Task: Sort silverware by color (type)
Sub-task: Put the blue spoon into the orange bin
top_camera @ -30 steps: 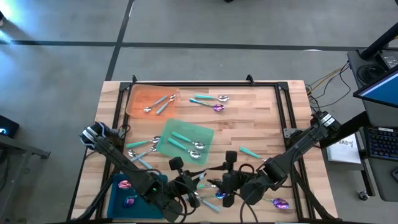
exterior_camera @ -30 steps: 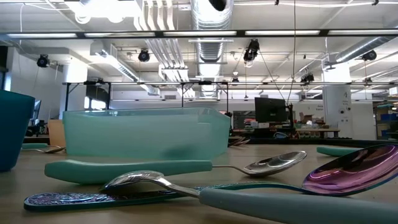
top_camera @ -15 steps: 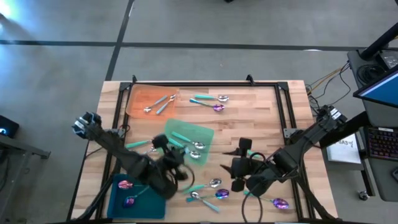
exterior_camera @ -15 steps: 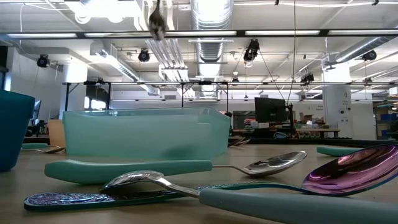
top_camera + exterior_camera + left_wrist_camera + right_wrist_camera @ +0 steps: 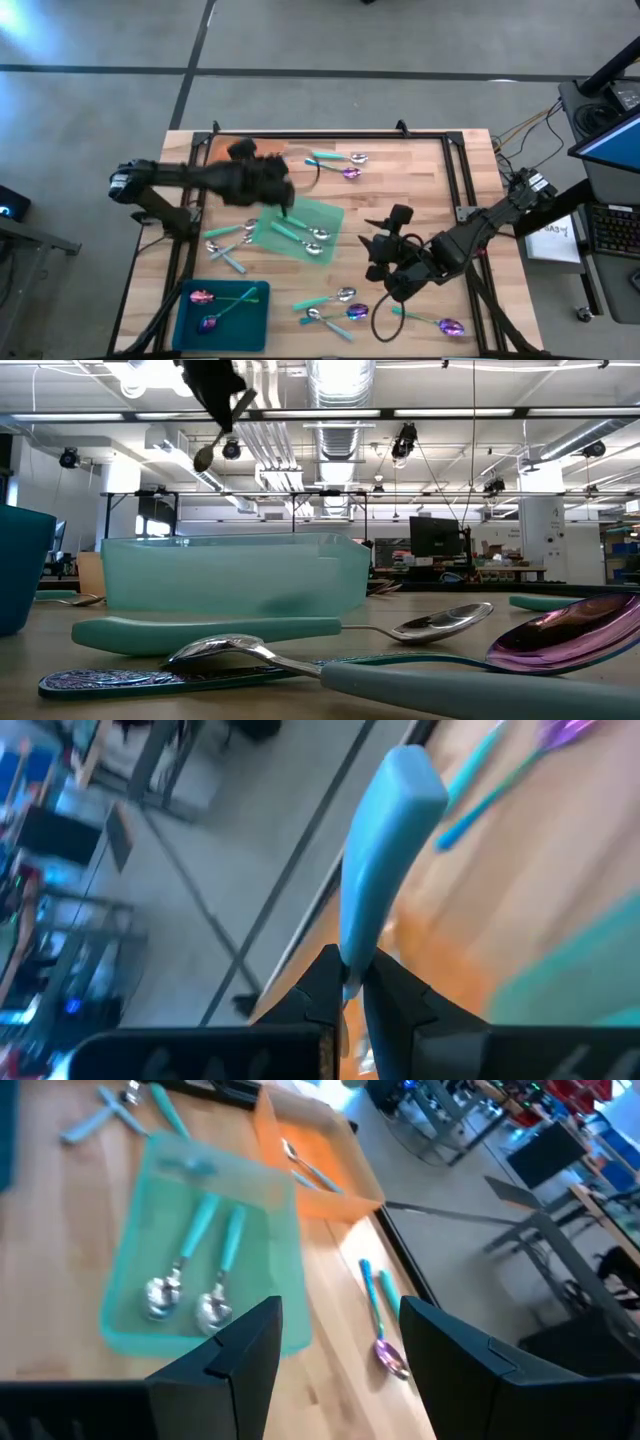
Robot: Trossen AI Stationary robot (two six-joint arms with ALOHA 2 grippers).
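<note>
Pinched near its neck in the closed fingers of the left gripper (image 5: 347, 982) — a teal-handled spoon (image 5: 385, 840), carried high over the far-left part of the table (image 5: 420, 190), about where the orange bin (image 5: 222, 160) meets the green bin (image 5: 328, 214). Long axis tilted, neither level nor plumb: handle jutting forward past the fingertips, bowl (image 5: 204, 457) hanging lowest on the other side, apparently silver.

Likely trouble from here: a thin grip so close to one end, with the long handle free to swing — easy to pivot in the fingers or slip out on a fast move. Released from this height, apt to bounce and land in the gap between bins, or on orange among the blue-grey-handled spoons rather than on green beside the two teal-handled spoons (image 5: 190, 1285). Safer lowered first, handle laid flat.

Elsewhere, waiting over bare wood near the right side, the right gripper (image 5: 383, 262), fingers part open and holding nothing.
</note>
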